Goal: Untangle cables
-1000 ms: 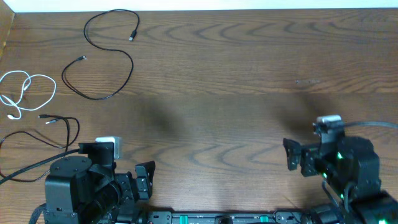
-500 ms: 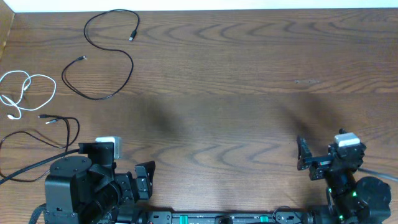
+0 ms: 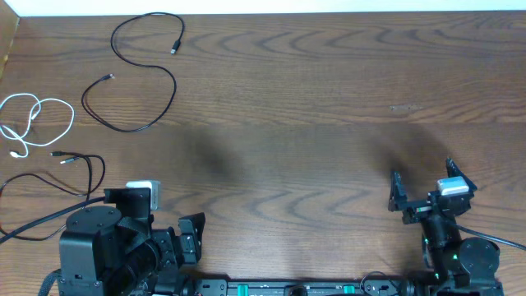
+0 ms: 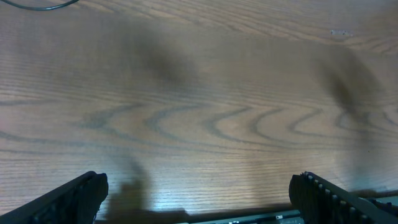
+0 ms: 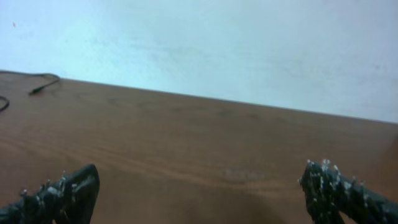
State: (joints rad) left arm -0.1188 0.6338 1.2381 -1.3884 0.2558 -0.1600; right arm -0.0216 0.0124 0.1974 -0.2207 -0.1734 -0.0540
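Three cables lie apart at the table's left side. A long black cable (image 3: 131, 74) curls at the back left. To its left, a shorter white cable (image 3: 37, 119) loops by the edge. A second black cable (image 3: 78, 177) lies just behind my left arm. My left gripper (image 3: 196, 238) hangs high at the front left, open and empty, with only bare wood between its fingers (image 4: 74, 199). At the front right my right gripper (image 3: 422, 182) is open and empty, pointing toward the far edge. The right wrist view catches a black cable (image 5: 37, 84) end far off.
The wooden table (image 3: 312, 107) stretches between both arms. A white wall (image 5: 217, 43) rises beyond its far edge. A thicker black arm cable (image 3: 41, 220) runs across the front left corner. The left arm's base (image 3: 99, 255) fills that corner.
My right arm has swung its gripper from facing left to facing the far side. The left arm and cables have not moved.
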